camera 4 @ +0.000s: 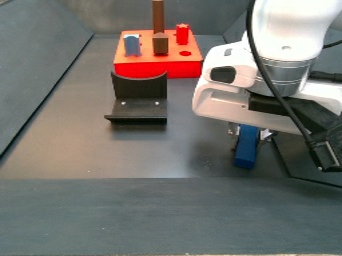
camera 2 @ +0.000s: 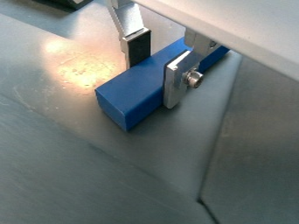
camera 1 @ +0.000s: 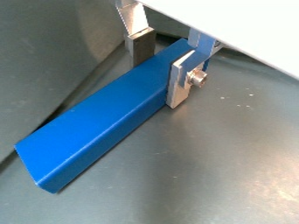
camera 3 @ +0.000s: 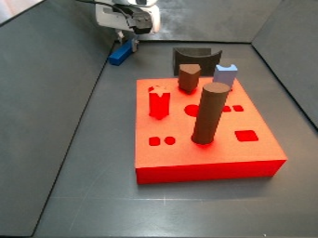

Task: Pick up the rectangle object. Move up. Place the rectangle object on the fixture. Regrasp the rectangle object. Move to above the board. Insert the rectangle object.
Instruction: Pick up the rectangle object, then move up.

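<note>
The pincer (camera 1: 162, 61) is down at the dark floor, far from the board (camera 3: 205, 139), and its two silver fingers (camera 1: 181, 80) stand on both sides of the rectangle object (camera 1: 100, 127). In both wrist views the blue bar lies flat on the floor, and the pads seem to touch its long sides near one end, so I judge the pincer is closed on the bar (or very nearly closed). The bar is not lifted yet, as it appears to rest fully on the floor.

So the step in hand is, I think, the first one: picking up the rectangle object. In a side view the fixture (camera 4: 138, 95) stands between the arm and the board, well apart from the bar (camera 4: 249, 148).

The next move calls for a firm grip and a straight rise. Because the grip is near one end, the long bar may tilt downward when lifted.
</note>
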